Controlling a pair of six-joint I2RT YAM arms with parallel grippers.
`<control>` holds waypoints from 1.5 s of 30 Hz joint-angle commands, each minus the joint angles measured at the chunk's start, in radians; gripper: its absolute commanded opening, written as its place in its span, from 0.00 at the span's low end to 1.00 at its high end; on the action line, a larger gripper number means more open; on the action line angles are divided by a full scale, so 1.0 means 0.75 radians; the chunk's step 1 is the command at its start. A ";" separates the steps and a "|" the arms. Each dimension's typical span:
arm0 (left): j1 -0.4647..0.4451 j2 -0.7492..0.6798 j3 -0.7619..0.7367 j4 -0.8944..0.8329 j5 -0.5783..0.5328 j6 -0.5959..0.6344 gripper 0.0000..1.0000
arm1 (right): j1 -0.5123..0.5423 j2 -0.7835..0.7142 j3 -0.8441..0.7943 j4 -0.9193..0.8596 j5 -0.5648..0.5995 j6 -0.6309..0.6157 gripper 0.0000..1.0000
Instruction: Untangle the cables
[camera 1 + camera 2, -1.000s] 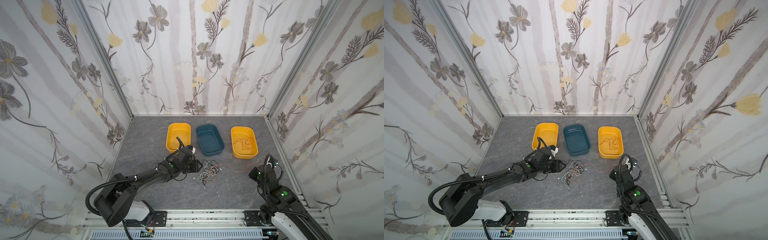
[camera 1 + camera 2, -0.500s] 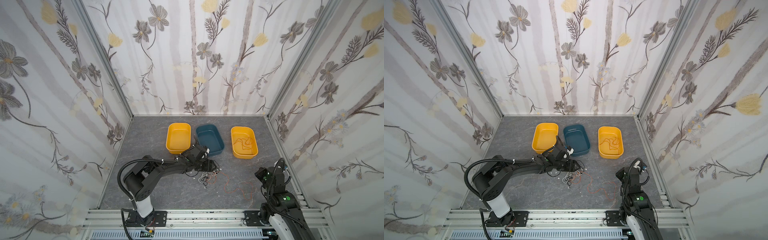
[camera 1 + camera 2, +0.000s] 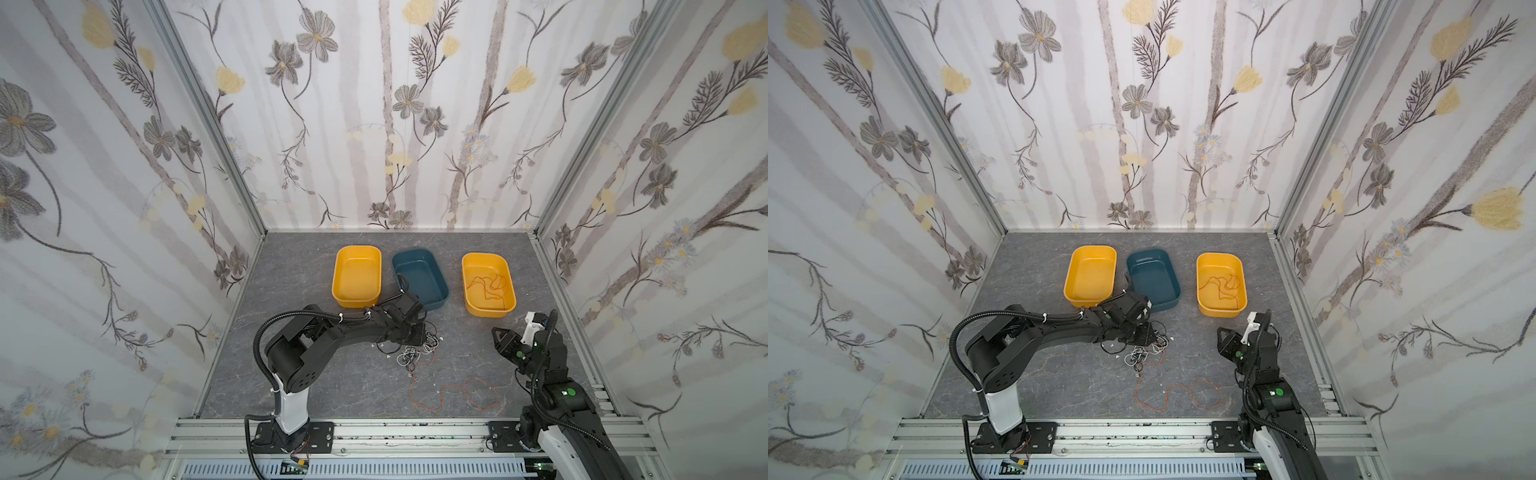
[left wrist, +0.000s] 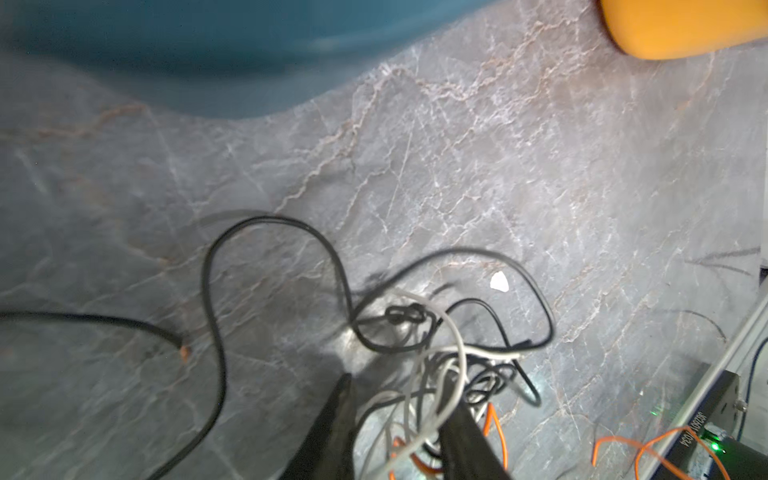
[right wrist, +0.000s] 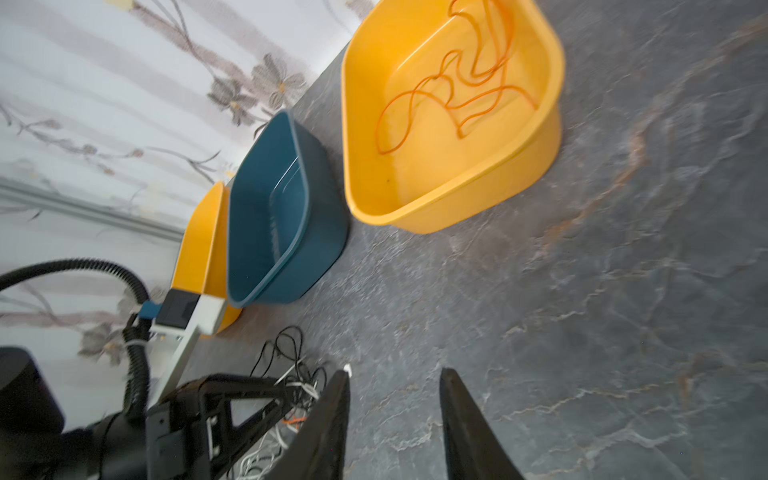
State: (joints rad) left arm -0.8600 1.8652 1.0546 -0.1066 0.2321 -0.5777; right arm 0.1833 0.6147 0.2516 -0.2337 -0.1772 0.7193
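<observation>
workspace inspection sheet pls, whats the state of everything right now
surface: grey marbled tabletop, flat
job's things: black-white-orange tangle mid-table; loose orange cable running out of it; another orange cable in the right yellow bin; teal bin and left yellow bin empty
clutter: small white scrap beside tangle
grippers: left claw jaws apart, astride tangle; right claw open, empty
cables: ribbed black hose on left arm, off the tangle
surroundings: floral walls, metal rail in front

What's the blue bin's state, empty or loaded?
Empty. The blue bin shows only its bare bottom in both top views and the right wrist view; nothing visible lies inside.
</observation>
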 commanded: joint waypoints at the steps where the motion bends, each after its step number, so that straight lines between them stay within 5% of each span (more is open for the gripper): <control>1: -0.001 -0.001 0.005 -0.031 -0.070 -0.029 0.16 | 0.068 0.027 0.024 0.054 -0.175 -0.056 0.39; 9: -0.001 -0.064 -0.034 -0.047 -0.166 -0.103 0.00 | 0.372 0.057 0.073 0.007 -0.081 -0.087 0.44; 23: 0.086 -0.345 -0.351 0.116 -0.403 -0.507 0.00 | 0.896 0.466 0.150 0.213 0.108 -0.071 0.51; 33: 0.147 -0.522 -0.502 0.174 -0.463 -0.641 0.00 | 1.105 0.938 0.305 0.401 0.201 -0.048 0.51; 45: 0.173 -0.676 -0.646 0.198 -0.533 -0.716 0.00 | 1.193 1.362 0.487 0.476 0.163 -0.059 0.50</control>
State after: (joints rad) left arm -0.7349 1.3689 0.5751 0.0189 -0.1425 -1.1027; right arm 1.0733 1.5852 0.5949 0.0639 -0.0494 0.6693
